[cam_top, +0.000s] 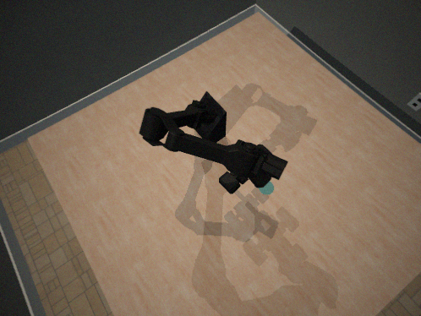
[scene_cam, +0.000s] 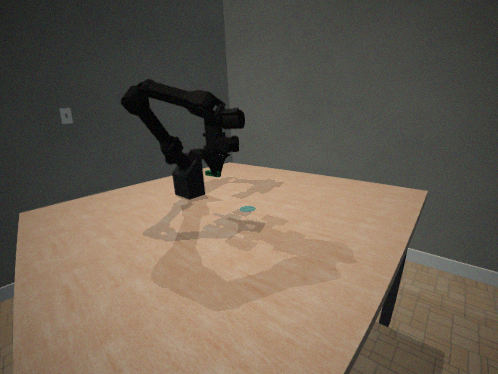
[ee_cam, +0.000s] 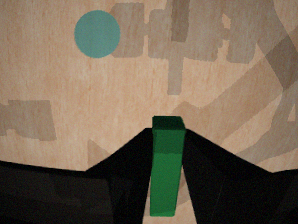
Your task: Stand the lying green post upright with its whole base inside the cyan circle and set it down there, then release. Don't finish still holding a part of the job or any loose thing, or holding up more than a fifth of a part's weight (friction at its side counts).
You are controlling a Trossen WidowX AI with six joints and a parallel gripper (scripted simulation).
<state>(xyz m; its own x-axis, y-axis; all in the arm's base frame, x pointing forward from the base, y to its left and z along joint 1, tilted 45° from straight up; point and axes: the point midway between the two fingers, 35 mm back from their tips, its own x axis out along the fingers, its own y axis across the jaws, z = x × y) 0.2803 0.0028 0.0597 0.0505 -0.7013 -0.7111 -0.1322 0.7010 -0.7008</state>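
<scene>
My gripper (ee_cam: 166, 135) (scene_cam: 215, 170) is shut on the green post (ee_cam: 166, 165) (scene_cam: 210, 173), which lies about level between the fingers with its long side toward the table. It hangs well above the wooden table (cam_top: 106, 190) (scene_cam: 325, 225). The cyan circle (ee_cam: 97, 34) (scene_cam: 247, 209) (cam_top: 268, 188) lies flat on the table; in the wrist view it is up and to the left of the post. In the top view the arm's wrist (cam_top: 262, 165) covers part of the circle and hides the post.
The arm's base (scene_cam: 189, 181) (cam_top: 211, 114) stands at the back of the table. The table's edges run close on the right (scene_cam: 400, 250) and far sides. Arm shadows lie across the table top.
</scene>
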